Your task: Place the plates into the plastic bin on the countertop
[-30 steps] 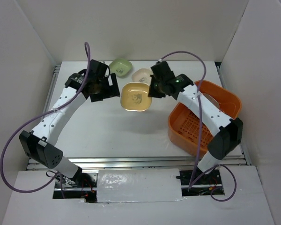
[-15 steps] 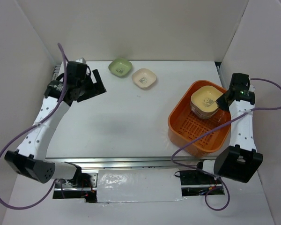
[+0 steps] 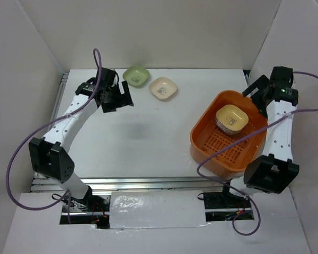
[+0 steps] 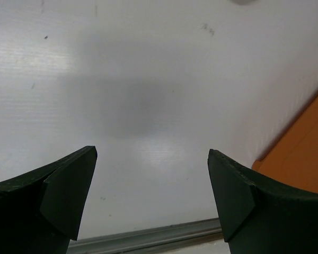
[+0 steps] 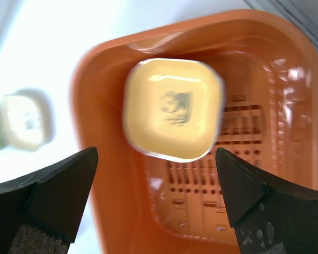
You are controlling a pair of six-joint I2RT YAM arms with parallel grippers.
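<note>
3 plates show: 1 green plate (image 3: 136,75) and 1 cream plate (image 3: 163,88) on the 1 worktop (image 3: 148,143), and 1 yellow plate (image 3: 232,117) in the 1 orange plastic bin (image 3: 200,144). The yellow one tops a pile whose count cannot be told. There are 2 pincers: the left pincer (image 4: 152,152) and the right pincer (image 5: 155,152).

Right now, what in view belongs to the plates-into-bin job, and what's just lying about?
Job: green plate, cream plate, yellow plate already in the orange bin, countertop.
Not the job: purple cables, white enclosure walls, front metal rail.
</note>
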